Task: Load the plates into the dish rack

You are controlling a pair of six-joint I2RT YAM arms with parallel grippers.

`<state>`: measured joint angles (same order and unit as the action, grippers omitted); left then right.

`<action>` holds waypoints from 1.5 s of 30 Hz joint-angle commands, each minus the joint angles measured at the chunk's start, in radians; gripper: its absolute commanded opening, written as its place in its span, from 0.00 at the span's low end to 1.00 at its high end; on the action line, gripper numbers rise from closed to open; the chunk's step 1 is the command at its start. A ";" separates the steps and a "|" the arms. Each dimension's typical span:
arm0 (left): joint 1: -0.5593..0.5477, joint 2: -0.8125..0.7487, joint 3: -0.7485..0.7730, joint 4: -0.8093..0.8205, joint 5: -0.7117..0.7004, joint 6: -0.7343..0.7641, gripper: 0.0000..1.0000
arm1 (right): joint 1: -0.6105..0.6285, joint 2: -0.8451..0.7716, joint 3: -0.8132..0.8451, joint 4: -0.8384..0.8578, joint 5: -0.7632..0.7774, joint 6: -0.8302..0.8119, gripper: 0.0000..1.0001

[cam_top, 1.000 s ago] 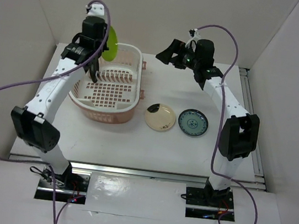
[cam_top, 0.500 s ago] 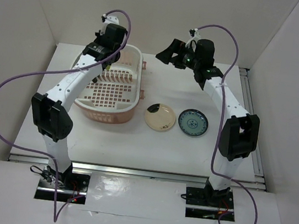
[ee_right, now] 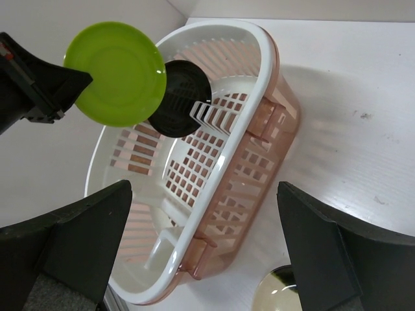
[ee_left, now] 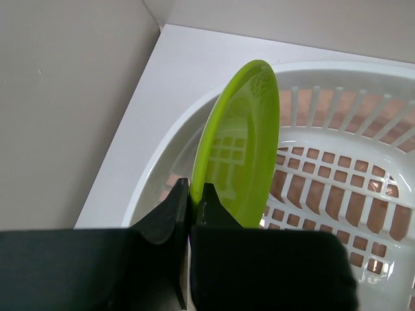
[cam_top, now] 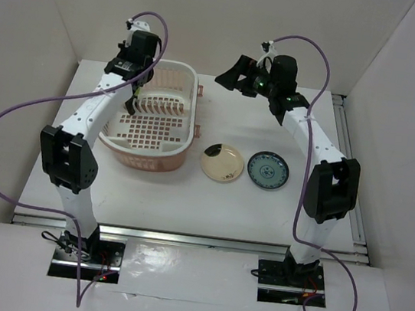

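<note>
Lime green plate (ee_left: 243, 149) is clamped by its rim in the left gripper (ee_left: 190, 194), held on edge, with the dish rack (ee_right: 259, 58) directly beneath the fingers. Black plate (ee_right: 185, 97) judged already racked. Cream plate (cam_top: 222, 162) and blue-green patterned plate (cam_top: 268, 169) are not yet loaded, well apart from both hands. Right gripper (ee_right: 204, 214) is spread wide, empty.

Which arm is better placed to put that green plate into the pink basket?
Left: the left gripper is shut on the lime green plate, held on edge over the dish rack. The right gripper hangs open and empty.
</note>
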<state>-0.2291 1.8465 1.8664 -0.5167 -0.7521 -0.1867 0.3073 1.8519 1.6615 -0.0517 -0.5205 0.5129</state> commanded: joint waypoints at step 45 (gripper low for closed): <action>-0.029 0.128 -0.135 0.205 -0.026 0.101 0.00 | 0.006 -0.010 -0.012 0.084 -0.069 0.036 1.00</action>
<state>-0.2604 1.9553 1.7405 -0.3599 -0.7742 -0.1005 0.3073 1.8519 1.6585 -0.0441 -0.5663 0.5457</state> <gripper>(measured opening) 0.101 0.999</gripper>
